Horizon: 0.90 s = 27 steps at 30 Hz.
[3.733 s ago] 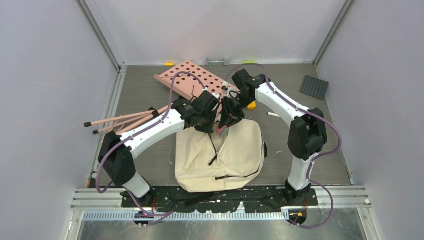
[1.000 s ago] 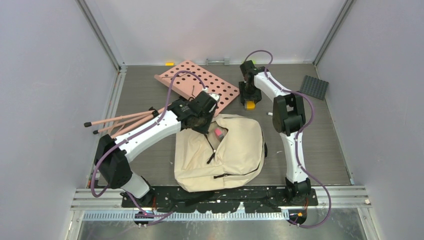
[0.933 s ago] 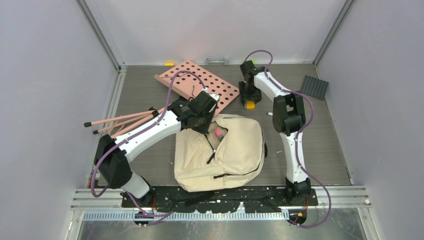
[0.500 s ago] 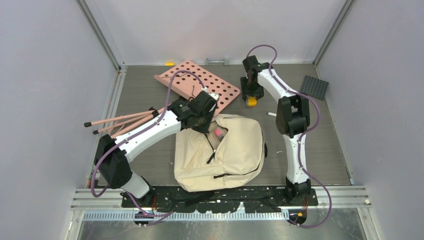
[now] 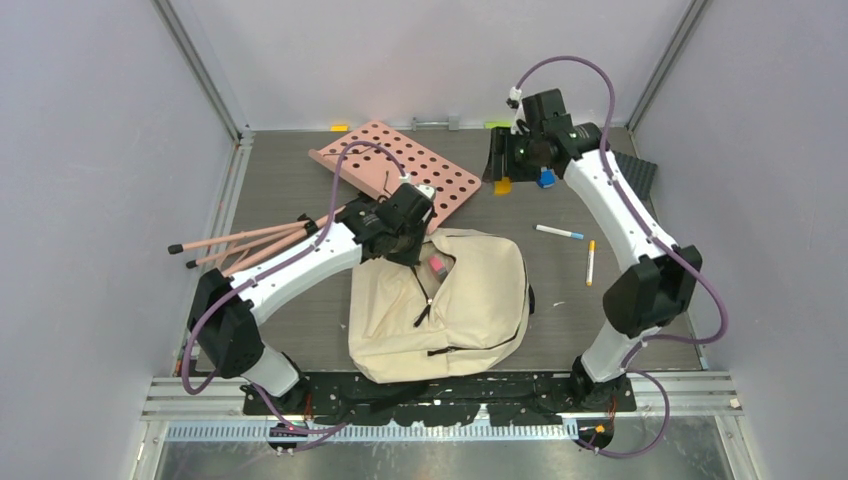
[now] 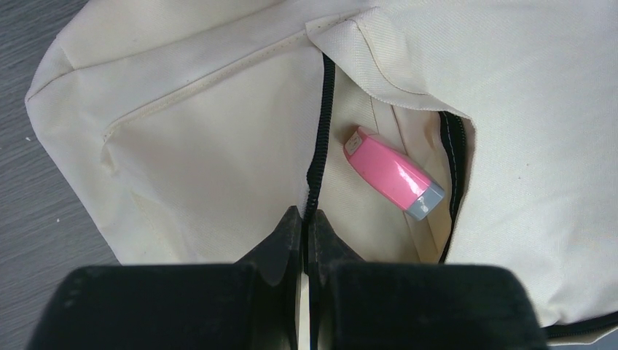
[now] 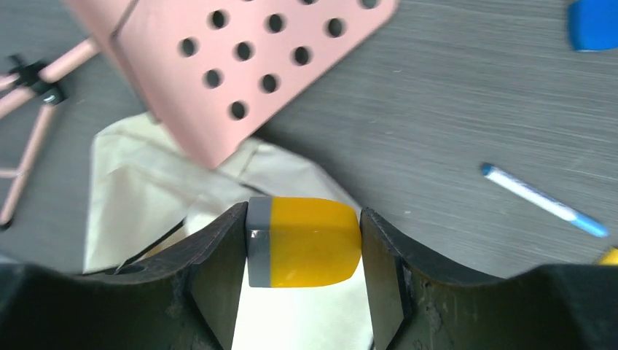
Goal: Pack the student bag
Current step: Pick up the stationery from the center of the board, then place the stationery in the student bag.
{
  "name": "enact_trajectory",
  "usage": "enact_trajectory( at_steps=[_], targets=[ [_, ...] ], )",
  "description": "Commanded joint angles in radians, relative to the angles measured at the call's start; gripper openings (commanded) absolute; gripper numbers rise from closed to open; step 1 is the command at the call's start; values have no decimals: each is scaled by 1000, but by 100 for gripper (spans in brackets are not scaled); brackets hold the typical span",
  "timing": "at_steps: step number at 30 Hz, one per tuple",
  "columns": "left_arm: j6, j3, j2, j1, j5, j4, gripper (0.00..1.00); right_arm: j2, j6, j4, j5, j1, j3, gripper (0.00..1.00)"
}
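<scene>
Counted on the grey wood-grain table (image 5: 300,190): 1 student bag (image 5: 440,305), cream woven fabric, soft and rounded, with black zippers, lying flat between the 2 arms near their bases. Unzipped at the top, with 1 glossy pink block (image 6: 393,173), grey-capped, inside the opening.

Left gripper (image 6: 306,232): pressed together, pinching the bag's fabric at the zipper edge.

Right gripper (image 5: 503,172): held above the far side of the table, clamped on 1 yellow block (image 7: 313,240), smooth, with rounded corners and a grey end.

Elsewhere: 1 blue block (image 5: 545,180); 2 pens, 1 white pen (image 5: 559,232) with blue tip and 1 yellow pen (image 5: 590,262); 1 pink board (image 5: 395,165), flat, full of round holes; 1 dark studded mat (image 5: 632,172).
</scene>
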State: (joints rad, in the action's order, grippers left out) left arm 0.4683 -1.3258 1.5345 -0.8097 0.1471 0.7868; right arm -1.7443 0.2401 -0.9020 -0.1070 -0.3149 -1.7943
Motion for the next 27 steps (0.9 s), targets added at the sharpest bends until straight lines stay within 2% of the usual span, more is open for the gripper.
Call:
enact_trajectory(
  at_steps=[1, 9, 27],
  targets=[
    [26, 17, -69, 9, 53, -63, 0, 113, 25, 67, -177, -78, 107, 17],
    [49, 44, -93, 9, 50, -84, 0, 176, 61, 145, -246, -248, 241, 17],
    [49, 51, -118, 9, 55, -102, 0, 39, -4, 190, -270, -380, 356, 13]
  ],
)
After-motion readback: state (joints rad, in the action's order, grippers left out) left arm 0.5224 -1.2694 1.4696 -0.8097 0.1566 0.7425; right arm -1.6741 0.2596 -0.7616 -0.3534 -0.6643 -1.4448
